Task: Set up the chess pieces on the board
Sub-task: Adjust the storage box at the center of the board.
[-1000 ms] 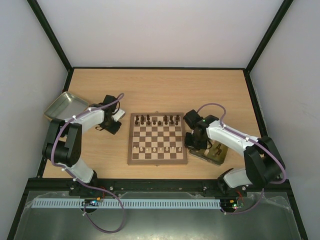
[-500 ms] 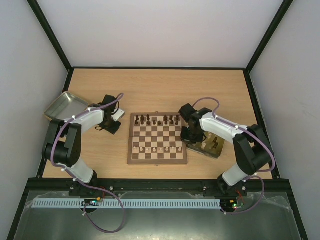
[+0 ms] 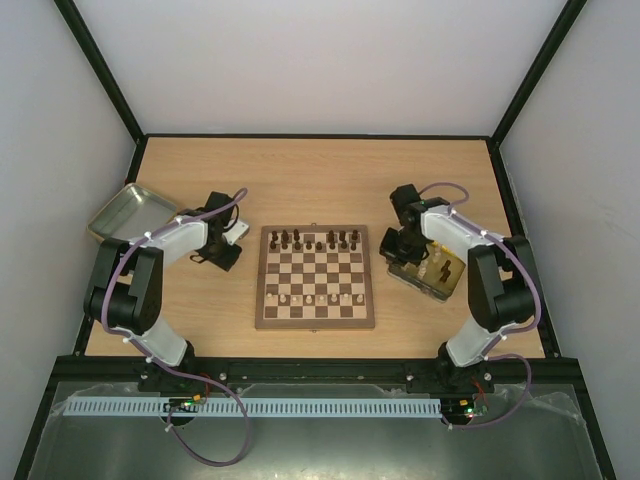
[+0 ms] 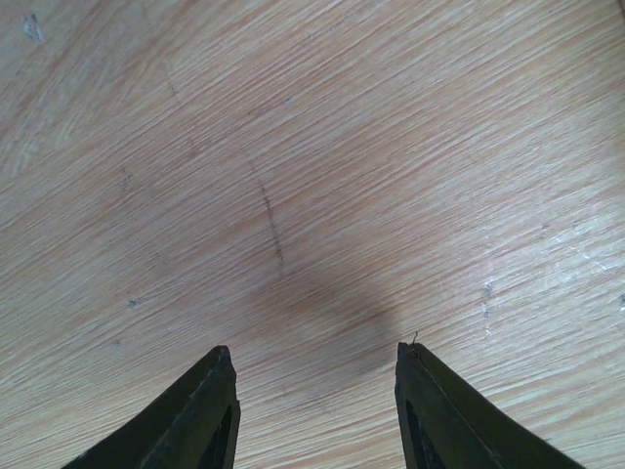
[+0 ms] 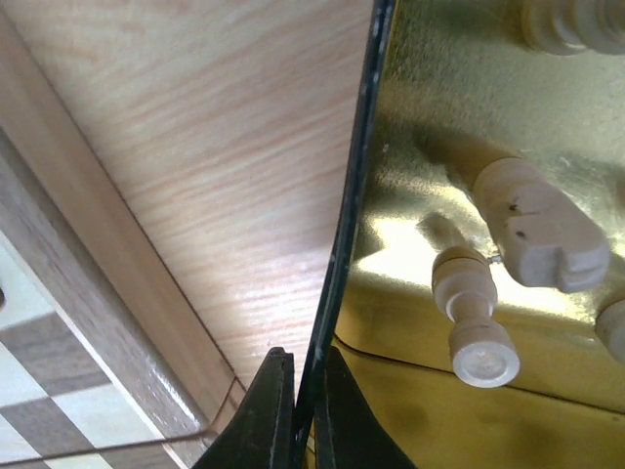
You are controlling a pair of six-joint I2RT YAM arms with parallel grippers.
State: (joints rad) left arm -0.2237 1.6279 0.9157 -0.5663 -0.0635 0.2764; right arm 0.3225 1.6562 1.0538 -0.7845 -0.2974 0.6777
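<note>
The chessboard (image 3: 315, 277) lies mid-table with dark pieces (image 3: 318, 240) along its far rows and cream pieces (image 3: 318, 298) along a near row. My right gripper (image 3: 398, 247) is shut on the rim of a shiny gold tray (image 3: 432, 276) to the right of the board. In the right wrist view the fingers (image 5: 276, 410) pinch the tray's dark rim (image 5: 354, 195), and several cream pieces (image 5: 474, 315) lie inside the tray; the board's edge (image 5: 88, 293) shows at left. My left gripper (image 3: 222, 250) is open and empty over bare table, as its wrist view (image 4: 312, 366) shows.
A grey metal tray (image 3: 128, 211) sits at the far left of the table. Dark frame posts and white walls close in the table on three sides.
My right gripper, shut on the gold tray's rim, has moved toward the far side of the table, dragging and turning the tray with it. The left arm has not moved.
</note>
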